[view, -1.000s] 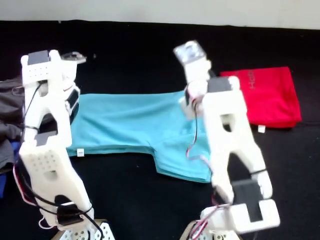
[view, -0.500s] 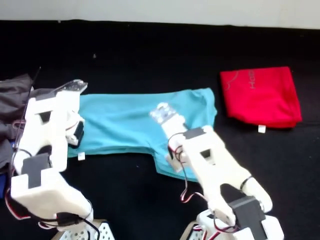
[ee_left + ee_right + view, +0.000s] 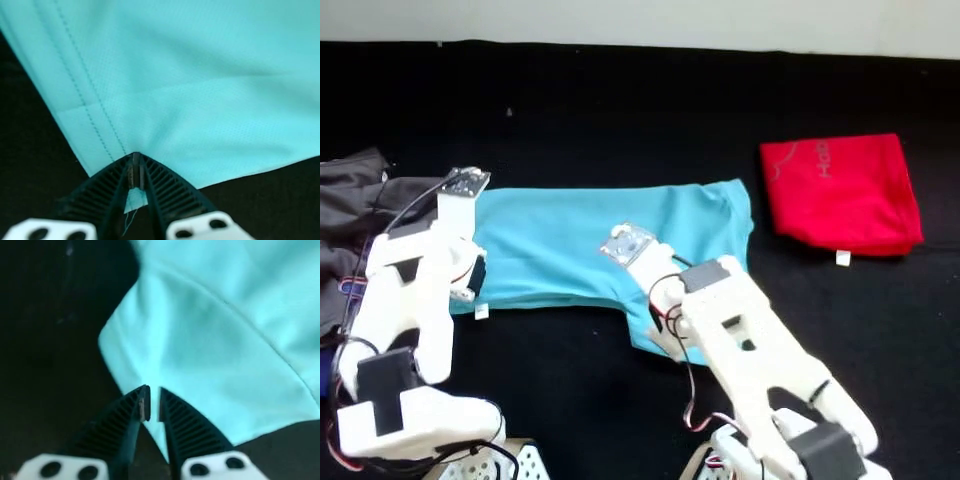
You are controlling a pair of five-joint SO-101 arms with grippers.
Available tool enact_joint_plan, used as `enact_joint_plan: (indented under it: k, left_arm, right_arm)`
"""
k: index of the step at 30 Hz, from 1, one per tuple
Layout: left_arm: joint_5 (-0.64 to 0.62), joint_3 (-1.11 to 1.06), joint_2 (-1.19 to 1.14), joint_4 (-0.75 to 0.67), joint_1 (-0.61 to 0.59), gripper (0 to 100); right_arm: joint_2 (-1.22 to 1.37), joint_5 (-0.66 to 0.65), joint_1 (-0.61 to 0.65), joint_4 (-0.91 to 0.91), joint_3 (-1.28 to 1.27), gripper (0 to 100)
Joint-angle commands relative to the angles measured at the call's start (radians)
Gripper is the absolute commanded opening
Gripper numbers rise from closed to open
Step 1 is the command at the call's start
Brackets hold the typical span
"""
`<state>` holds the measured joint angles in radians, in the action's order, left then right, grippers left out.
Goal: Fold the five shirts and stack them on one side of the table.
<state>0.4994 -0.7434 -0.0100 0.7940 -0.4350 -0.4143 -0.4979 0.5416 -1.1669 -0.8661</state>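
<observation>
Scene: a black table [image 3: 620, 90] seen from above, with two white arms at its 6 o'clock edge.
Teal shirt [image 3: 570, 235]: lies flat across the table's centre, long side running from 9 to 3 o'clock. It looks already narrowed by a lengthwise fold, with one sleeve sticking out toward 5 o'clock.
Left gripper [image 3: 136, 159]: its jaws are pressed together on the hemmed corner of the teal shirt, at the shirt's 8 o'clock end. The stitched hem runs away from the tips.
Right gripper [image 3: 150, 396]: its jaws are drawn nearly together but opening over the edge of the loose sleeve, at the shirt's 5 o'clock.
Why placed this way: one grip at each near corner would probably let the arms lift the near edge together, so the cloth travels without twisting.
Red shirt [image 3: 840, 190]: folded into a neat rectangle at the table's 2 o'clock, well apart from the teal one. It likely marks the side chosen for the stack.
Dark shirts [image 3: 355, 200]: a crumpled heap at 9 o'clock, just beside the teal hem, probably awaiting folding.
Stage: judged as early, one shirt folded, one in hand.
Risk: the thin sleeve edge could slip from the right pinch.
</observation>
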Motion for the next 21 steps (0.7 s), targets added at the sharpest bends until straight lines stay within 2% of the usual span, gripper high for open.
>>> enact_joint_plan:
  k: [1,11,16,21]
  left_arm:
    - [0.006,-0.031,0.004,-0.092,-0.018,1]
    - [0.006,-0.031,0.004,-0.101,-0.016,1]
    - [0.006,-0.031,0.004,-0.101,-0.016,1]
    - [0.006,-0.031,0.004,-0.101,-0.016,1]
  right_arm:
    - [-0.058,-0.083,0.012,-0.079,0.035,23.5]
    - [-0.056,-0.101,0.137,-0.033,-0.101,22.3]
    - [-0.053,-0.106,0.127,0.151,-0.226,22.1]
    - [0.002,-0.112,0.045,0.278,-0.265,22.0]
